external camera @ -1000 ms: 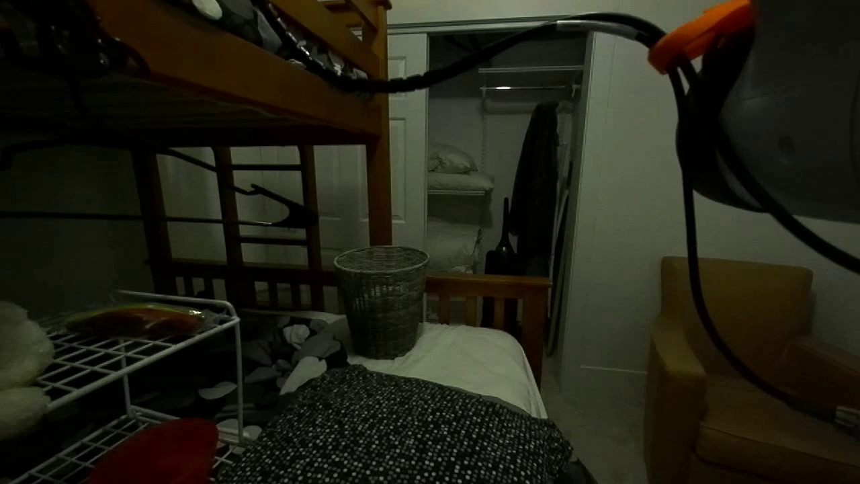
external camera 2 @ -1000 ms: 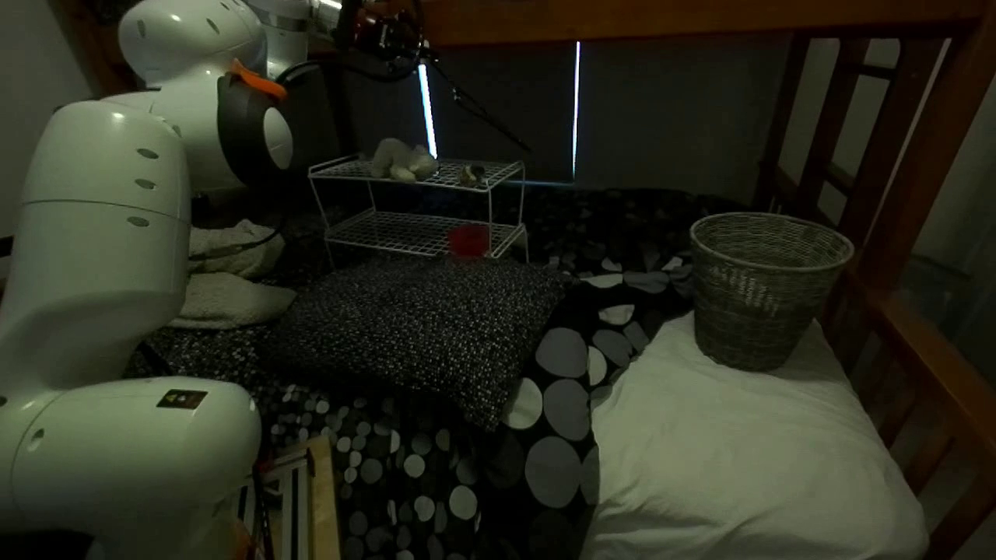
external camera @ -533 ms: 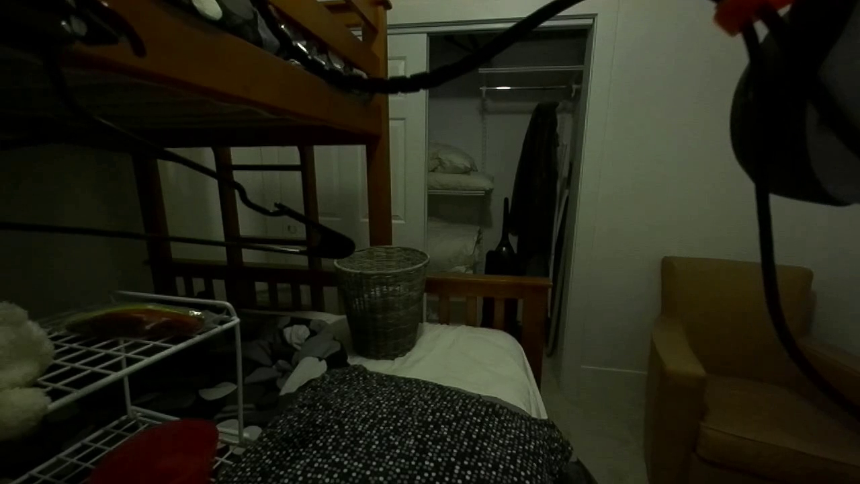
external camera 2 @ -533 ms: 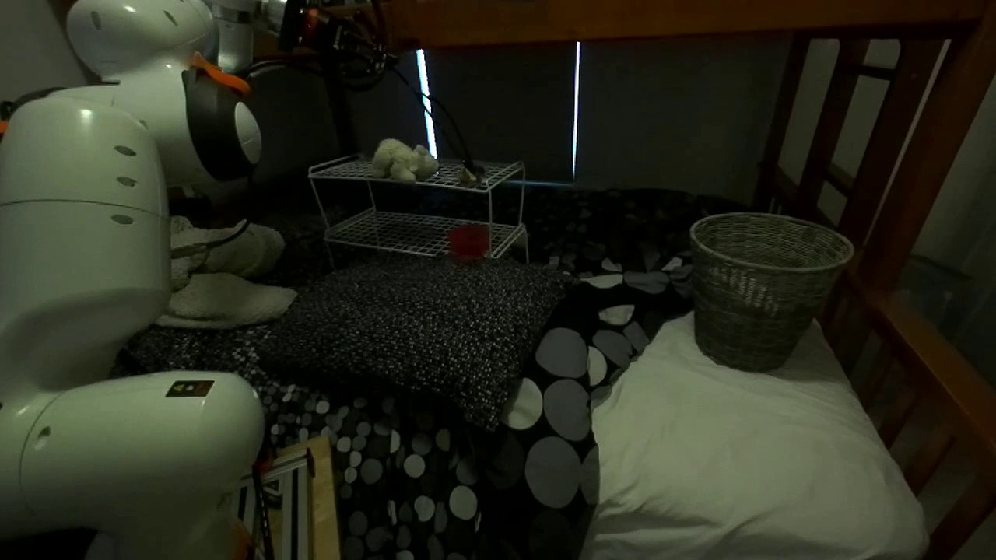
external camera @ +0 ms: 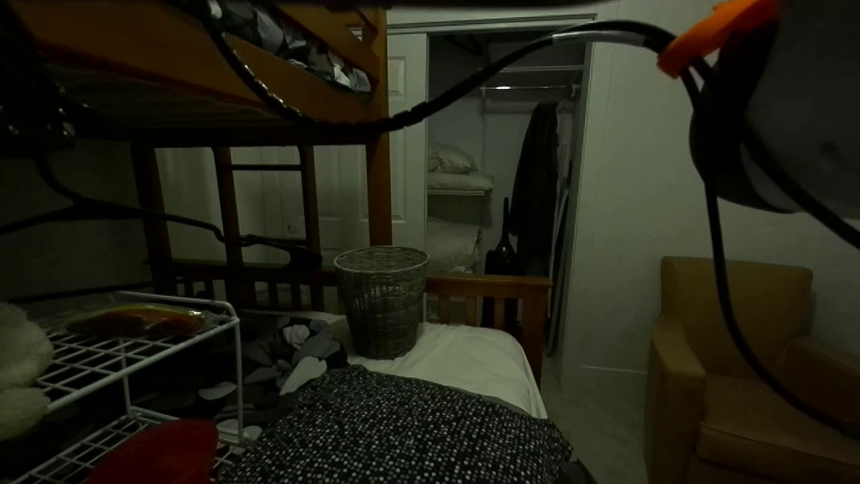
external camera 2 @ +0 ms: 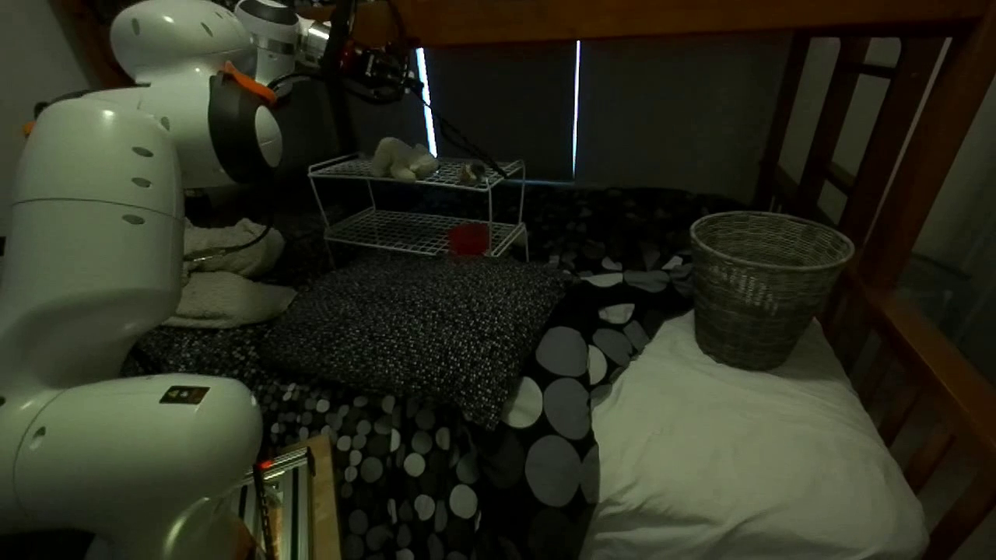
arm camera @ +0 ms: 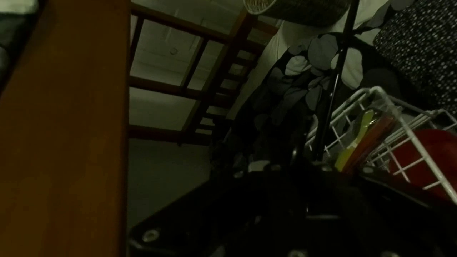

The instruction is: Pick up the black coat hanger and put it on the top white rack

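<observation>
The black coat hanger hangs from my gripper in an exterior view, its hook end up at the fingers. It also shows as a thin dark line below the gripper, and as a black rod in the wrist view. The gripper is dark but appears shut on the hook. The top white rack lies below the hanger; it also shows in an exterior view and the wrist view. The hanger's lower end overlaps the rack's end in view; contact cannot be told.
A white plush toy and a bagged yellow-orange item lie on the top rack. A red bowl is on the lower shelf. The upper bunk's wooden rail is close beside the gripper. A wicker bin stands on the bed.
The hanger and gripper are lower than one second ago, with the hanger nearer the rack. The arm shifted away and then partly back, and the hanger swung. The hold stays the same.
</observation>
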